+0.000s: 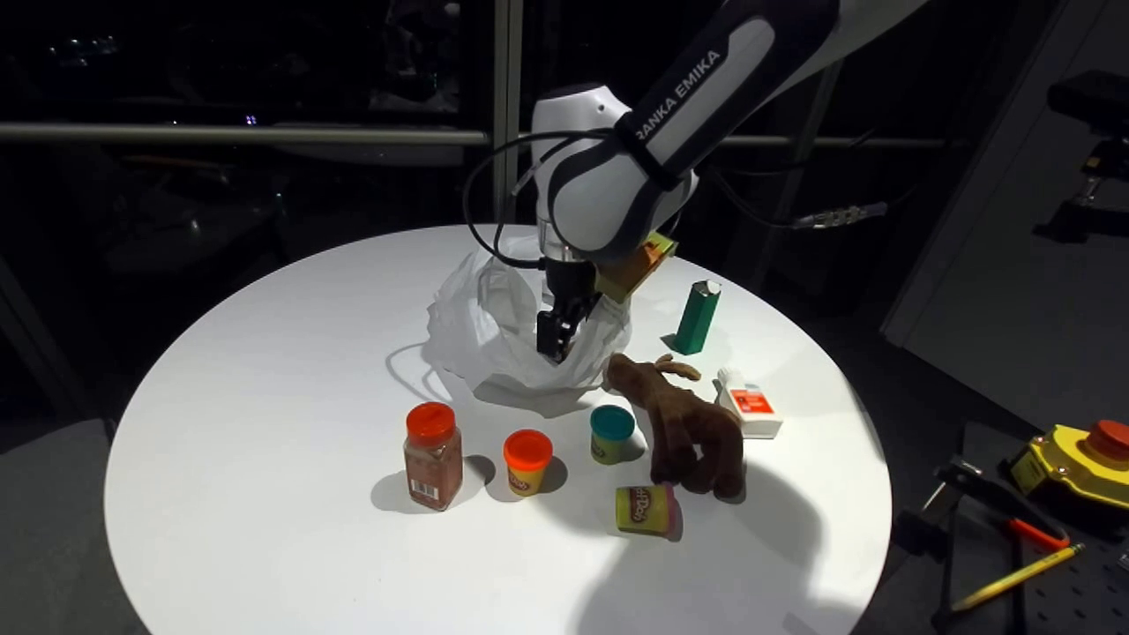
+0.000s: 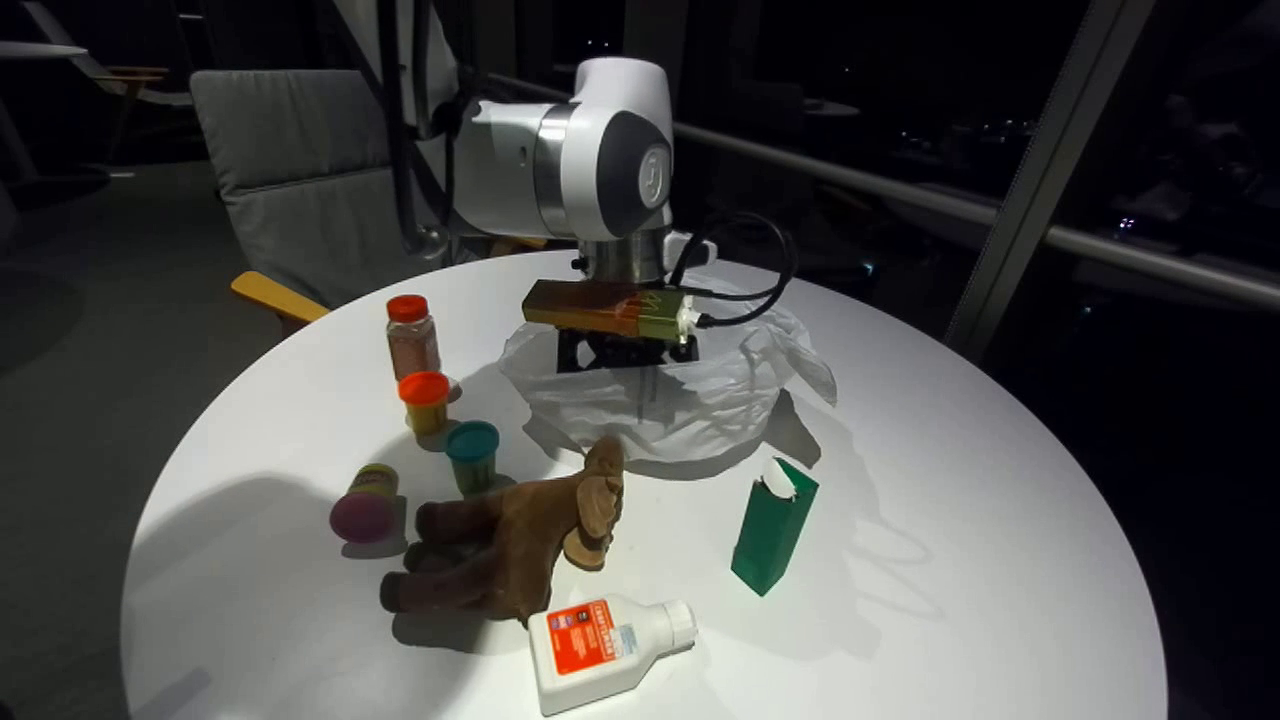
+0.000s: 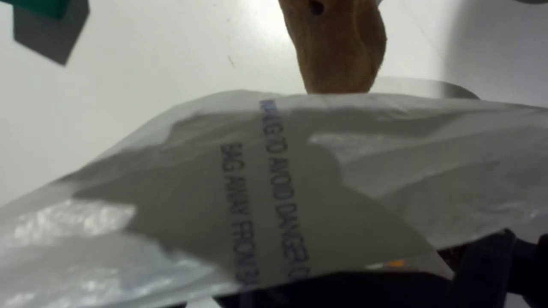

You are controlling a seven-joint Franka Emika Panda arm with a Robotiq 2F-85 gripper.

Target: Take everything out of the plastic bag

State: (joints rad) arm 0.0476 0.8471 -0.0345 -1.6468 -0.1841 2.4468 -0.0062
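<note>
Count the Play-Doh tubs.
3: orange-lidded tub beside the jar, teal-lidded tub by the plush toy, pink-lidded tub lying by the toy's legs. The bag may hide more.

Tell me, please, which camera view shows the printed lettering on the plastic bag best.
The wrist view: it shows the lettering close up, with "AWAY" and "DANGER" legible, as the plastic bag spans much of the picture. Both exterior views show more of the plastic bag, but no readable lettering.
</note>
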